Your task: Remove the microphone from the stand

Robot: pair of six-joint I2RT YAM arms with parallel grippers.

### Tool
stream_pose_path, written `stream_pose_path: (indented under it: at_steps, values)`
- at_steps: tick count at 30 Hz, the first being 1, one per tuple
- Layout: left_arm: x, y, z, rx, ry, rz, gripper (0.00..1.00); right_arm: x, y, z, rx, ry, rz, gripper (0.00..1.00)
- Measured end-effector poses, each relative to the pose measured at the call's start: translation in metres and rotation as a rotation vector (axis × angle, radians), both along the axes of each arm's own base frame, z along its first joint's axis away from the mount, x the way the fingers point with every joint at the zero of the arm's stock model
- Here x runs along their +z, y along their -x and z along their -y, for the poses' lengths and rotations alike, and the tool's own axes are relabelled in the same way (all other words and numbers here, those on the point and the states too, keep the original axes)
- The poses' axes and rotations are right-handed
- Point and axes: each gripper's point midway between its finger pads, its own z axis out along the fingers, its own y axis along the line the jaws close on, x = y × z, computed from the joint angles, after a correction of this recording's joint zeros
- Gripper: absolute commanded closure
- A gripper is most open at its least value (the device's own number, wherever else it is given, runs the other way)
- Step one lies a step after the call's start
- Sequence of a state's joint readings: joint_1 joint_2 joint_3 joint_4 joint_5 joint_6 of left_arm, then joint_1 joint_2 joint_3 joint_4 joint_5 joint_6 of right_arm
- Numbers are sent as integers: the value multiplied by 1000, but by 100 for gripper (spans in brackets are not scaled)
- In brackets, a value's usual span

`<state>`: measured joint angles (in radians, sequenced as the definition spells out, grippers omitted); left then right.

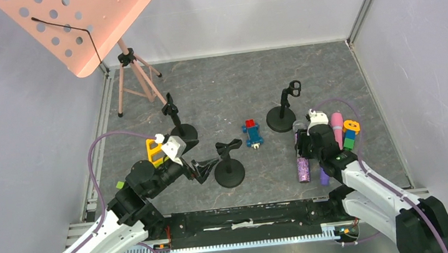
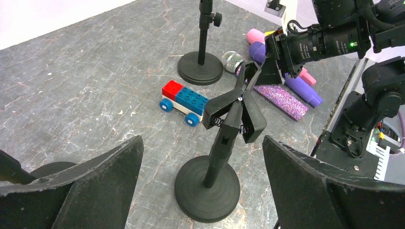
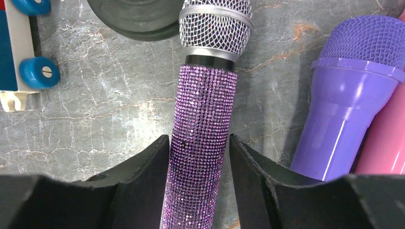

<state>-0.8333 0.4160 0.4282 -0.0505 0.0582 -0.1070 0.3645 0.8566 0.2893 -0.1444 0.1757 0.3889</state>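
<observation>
While the glitter mic (image 3: 205,119) lies flat on the desk (image 1: 217,89), off every stand, the R gripper (image 3: 199,140) has its jaws closing on the sparkly purple handle, one finger on each side, not yet clamped. The mic's silver mesh head points away from the wrist, toward a round black base. Just R of it in the R wrist view lies a purple plastic mic (image 3: 344,105), w/ a pink mic (image 3: 387,138) touching its far side. L gripper (image 2: 201,143): jaws released and spread wide, grasping nothing. The near stand (image 2: 207,191) shows betw. the two fingers in the L wrist view, untouched; its spring clip (image 2: 234,114) sits tilted atop the post and its base is flat on the desk. Beyond it sits a brick toy car (image 2: 184,101) w/ blue wheels, and behind that a 2nd stand (image 2: 200,67). A 3rd stand (image 1: 179,128) is further L in the top view, and a pink music stand (image 1: 82,22) is at the back L corner.
</observation>
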Motion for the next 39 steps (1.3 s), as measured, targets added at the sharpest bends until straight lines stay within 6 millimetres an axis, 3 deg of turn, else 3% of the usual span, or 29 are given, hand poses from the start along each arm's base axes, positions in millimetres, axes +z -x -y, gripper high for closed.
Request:
stream_pose_path:
  at_steps: [15, 25, 29, 33, 35, 39]
  values:
    - [1, 0, 0, 0, 2, 2, 0, -1, 2, 16, -68, 55, -1, 61]
    - [1, -1, -2, 14, 7, 0, 0, 2, 5, 17, -66, 50, 3, 29]
    - [5, -5, -8, 58, 29, 0, 0, 19, 3, 13, -49, 23, 54, 20]
    - [6, -11, -19, 138, 31, -45, 0, 51, -2, 8, -25, -23, 167, 14]
    - [16, -14, -26, 178, 37, -64, 0, 66, -4, 7, -21, -43, 223, 13]
    - [57, -18, -44, 277, 101, -60, 0, 93, -4, 7, -24, -79, 323, 11]
